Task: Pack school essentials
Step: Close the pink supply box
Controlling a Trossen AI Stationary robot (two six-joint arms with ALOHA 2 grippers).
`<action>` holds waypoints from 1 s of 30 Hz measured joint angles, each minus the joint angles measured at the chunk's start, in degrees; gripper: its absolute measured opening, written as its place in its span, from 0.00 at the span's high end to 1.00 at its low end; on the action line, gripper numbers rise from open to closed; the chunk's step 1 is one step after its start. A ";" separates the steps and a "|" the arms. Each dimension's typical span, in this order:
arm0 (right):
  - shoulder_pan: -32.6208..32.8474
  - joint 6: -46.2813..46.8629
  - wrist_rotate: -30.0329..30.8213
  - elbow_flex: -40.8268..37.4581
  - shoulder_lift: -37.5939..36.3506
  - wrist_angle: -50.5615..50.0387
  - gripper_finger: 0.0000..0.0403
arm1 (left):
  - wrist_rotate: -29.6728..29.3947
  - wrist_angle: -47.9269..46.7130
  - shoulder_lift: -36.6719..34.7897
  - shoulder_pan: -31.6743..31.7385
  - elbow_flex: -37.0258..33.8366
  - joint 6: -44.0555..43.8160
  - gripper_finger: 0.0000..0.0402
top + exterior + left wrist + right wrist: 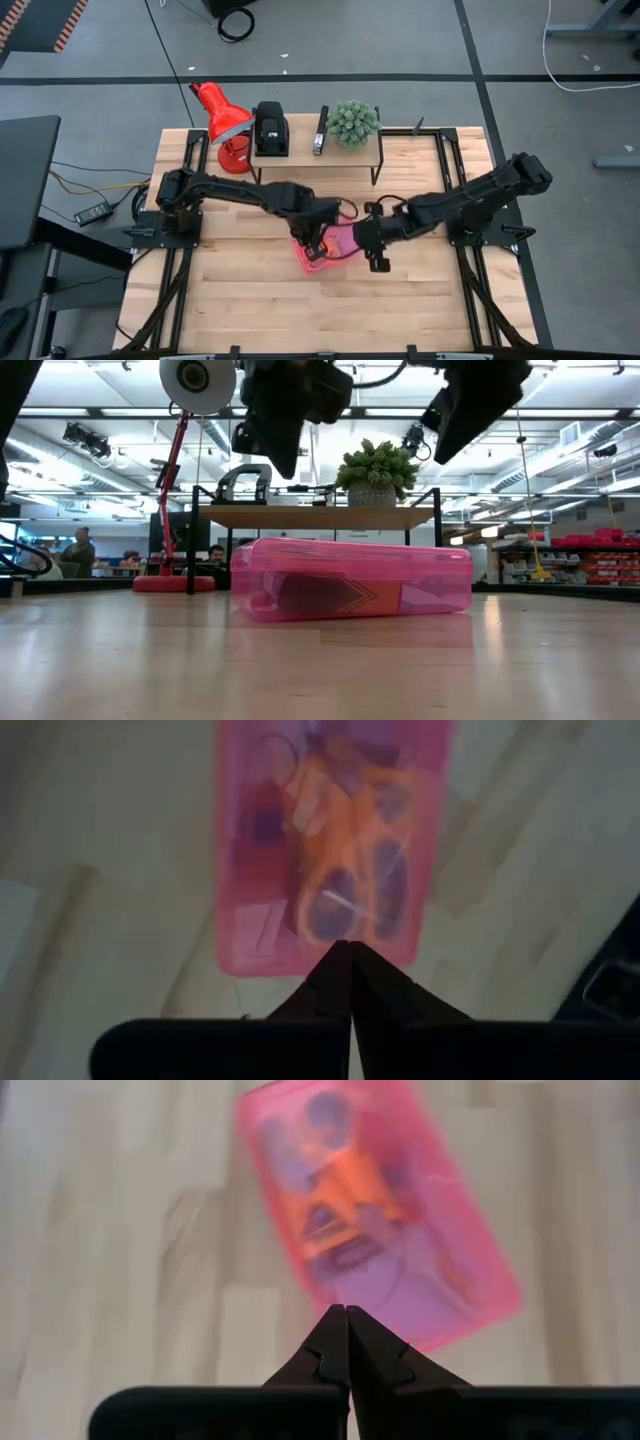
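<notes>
I counted one pink translucent case [327,250] lying closed just under my jaws, and inside it one pair of scissors [352,870]; the rest of its contents blurred together beyond counting. Two arms were mine, each ending in one pair of jaws. Beyond my jaws stood one raised shelf [316,152], one red lamp [221,116], one potted plant [353,122] and two black devices [270,130].

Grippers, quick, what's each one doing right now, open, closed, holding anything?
Left gripper: shut, holding nothing, above the pink case.
Right gripper: shut, holding nothing, also above the case.
</notes>
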 joint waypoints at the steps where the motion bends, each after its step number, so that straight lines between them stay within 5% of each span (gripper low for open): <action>1: -1.24 -3.28 -3.14 0.00 0.00 -0.19 0.99 | -0.05 0.21 -0.01 -0.74 -0.21 0.61 0.99; 11: -13.15 -24.53 -15.48 -0.57 0.40 -2.43 0.99 | -7.79 0.33 0.03 -6.91 -0.75 5.31 0.99; 20: -16.67 -27.91 -19.21 -1.77 4.03 -0.61 0.99 | -6.27 5.97 0.23 -6.98 -8.76 -4.26 0.99; 30: -16.00 -27.27 -19.19 -1.68 5.73 2.47 0.99 | -5.14 15.74 0.22 -7.50 -8.80 -11.80 0.99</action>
